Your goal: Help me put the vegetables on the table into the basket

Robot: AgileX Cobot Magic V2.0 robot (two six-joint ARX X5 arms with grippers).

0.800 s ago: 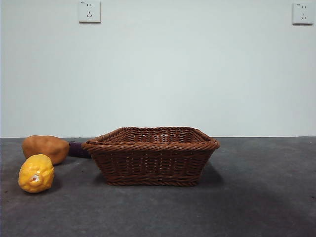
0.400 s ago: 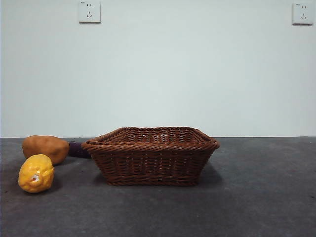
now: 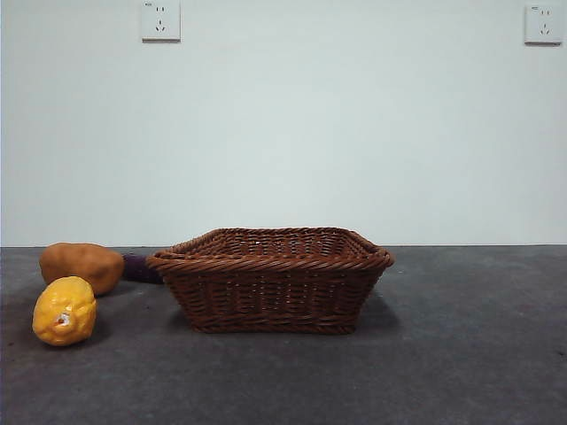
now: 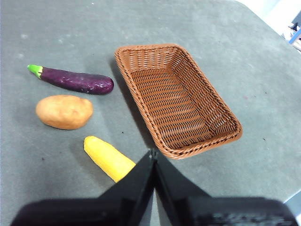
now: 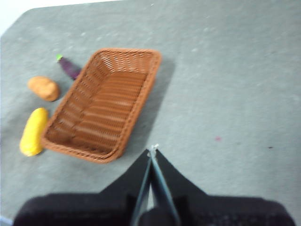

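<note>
The brown wicker basket (image 3: 270,279) stands empty in the middle of the dark grey table (image 3: 443,354). Three vegetables lie beside it on the table. The orange-brown potato (image 3: 81,266) and the bumpy yellow piece (image 3: 64,310) show fully from the front. The purple eggplant (image 3: 142,268) is mostly hidden behind the potato there. The left wrist view shows the eggplant (image 4: 75,81), potato (image 4: 64,111) and yellow piece (image 4: 108,158) in a row along the basket (image 4: 174,103). My left gripper (image 4: 153,151) is shut, high above the table, short of the yellow piece. My right gripper (image 5: 153,149) is shut, high above bare table beside the basket (image 5: 106,106).
Two wall sockets (image 3: 160,19) sit on the white wall behind the table. The table's edge (image 4: 291,197) shows near the basket's end in the left wrist view. Neither arm shows in the front view.
</note>
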